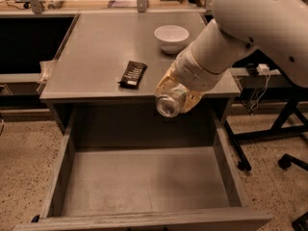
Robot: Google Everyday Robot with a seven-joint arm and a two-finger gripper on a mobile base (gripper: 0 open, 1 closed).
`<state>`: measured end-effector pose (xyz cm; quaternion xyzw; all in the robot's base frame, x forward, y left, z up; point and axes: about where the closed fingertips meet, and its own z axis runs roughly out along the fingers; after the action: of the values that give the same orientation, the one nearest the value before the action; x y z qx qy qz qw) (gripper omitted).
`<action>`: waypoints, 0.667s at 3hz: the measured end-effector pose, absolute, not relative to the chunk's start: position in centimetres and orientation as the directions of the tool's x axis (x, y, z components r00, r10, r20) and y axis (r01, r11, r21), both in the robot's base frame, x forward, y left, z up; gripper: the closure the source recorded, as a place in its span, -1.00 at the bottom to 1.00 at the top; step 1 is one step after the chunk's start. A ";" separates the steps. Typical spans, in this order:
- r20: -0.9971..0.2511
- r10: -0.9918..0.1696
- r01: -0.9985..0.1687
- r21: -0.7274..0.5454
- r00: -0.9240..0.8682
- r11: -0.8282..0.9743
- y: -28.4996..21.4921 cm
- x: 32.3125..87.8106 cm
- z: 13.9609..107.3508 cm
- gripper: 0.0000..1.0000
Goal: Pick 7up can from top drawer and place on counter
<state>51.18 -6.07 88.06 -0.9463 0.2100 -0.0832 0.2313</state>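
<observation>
My gripper point(174, 96) is shut on the 7up can point(168, 103), a silver can with green marks. It holds the can on its side, its round end facing the camera. The can hangs in the air above the open top drawer point(144, 182), level with the front edge of the counter point(96, 52), towards its right end. The drawer is pulled out wide and its flat grey bottom is bare. My white arm reaches in from the upper right and hides the counter's right part.
A white bowl point(171, 36) stands at the counter's back right. A flat black snack packet point(133, 74) lies near the counter's middle front. Black chair legs and wheels point(288, 158) stand on the speckled floor to the right.
</observation>
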 end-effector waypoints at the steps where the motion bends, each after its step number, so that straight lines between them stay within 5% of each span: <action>1: 0.100 -0.435 -0.347 -0.458 0.895 -0.818 -6.8 52.0 88.3 1.00; 2: 0.211 -0.431 -0.305 -0.450 0.877 -0.839 -9.3 55.5 89.2 1.00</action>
<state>55.50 -9.26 89.18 -0.9466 0.1943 -0.1538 0.2062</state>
